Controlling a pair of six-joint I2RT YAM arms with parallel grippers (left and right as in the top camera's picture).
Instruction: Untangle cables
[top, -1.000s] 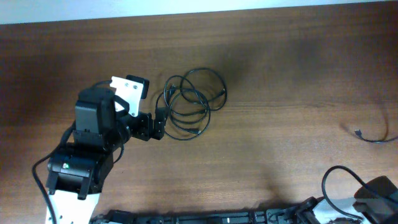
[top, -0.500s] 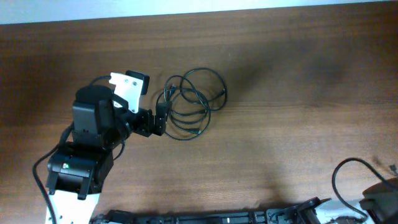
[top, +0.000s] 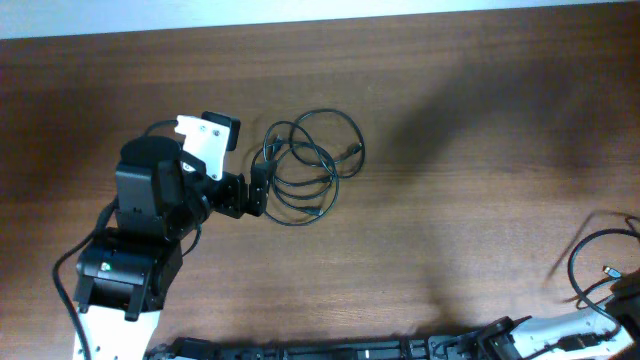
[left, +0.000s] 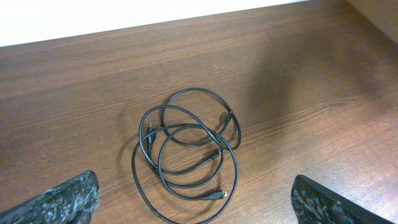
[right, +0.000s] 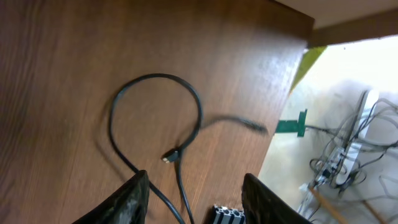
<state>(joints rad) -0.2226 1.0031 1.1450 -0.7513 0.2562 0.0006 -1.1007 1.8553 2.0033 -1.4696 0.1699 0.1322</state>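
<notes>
Left wrist view: your left claw (left: 199, 204) gapes wide and empty; the cables (left: 186, 152) lie coiled on the worktop (left: 311, 74) straight ahead, centred between its fingers, nearest this arm.

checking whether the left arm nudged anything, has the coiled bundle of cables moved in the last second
No. The cables lie at the same spot measured against the far edge of the table, and their loops keep the same shape.
</notes>
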